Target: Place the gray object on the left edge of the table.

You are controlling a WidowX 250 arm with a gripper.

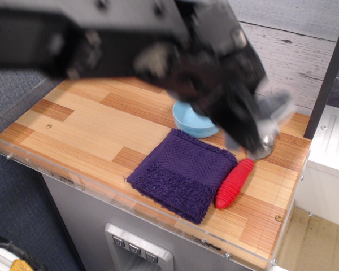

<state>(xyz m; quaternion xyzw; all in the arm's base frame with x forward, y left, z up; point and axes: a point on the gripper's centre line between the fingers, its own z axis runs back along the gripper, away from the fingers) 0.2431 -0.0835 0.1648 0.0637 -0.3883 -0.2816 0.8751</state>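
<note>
The black robot gripper (pixel 254 121), blurred, carries the small gray plush animal (pixel 274 107) aloft at the right; its jaws seem closed on it. Best swing left, descending gently onto the bare light-wood plank surface (pixel 73 121) by the left edge.

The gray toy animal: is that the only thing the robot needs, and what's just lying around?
Needed: the gray toy animal, held up in the claw; the table, where it goes on the left edge.

Just lying around: blue bowl, purple cloth, red-handled spoon.
</note>
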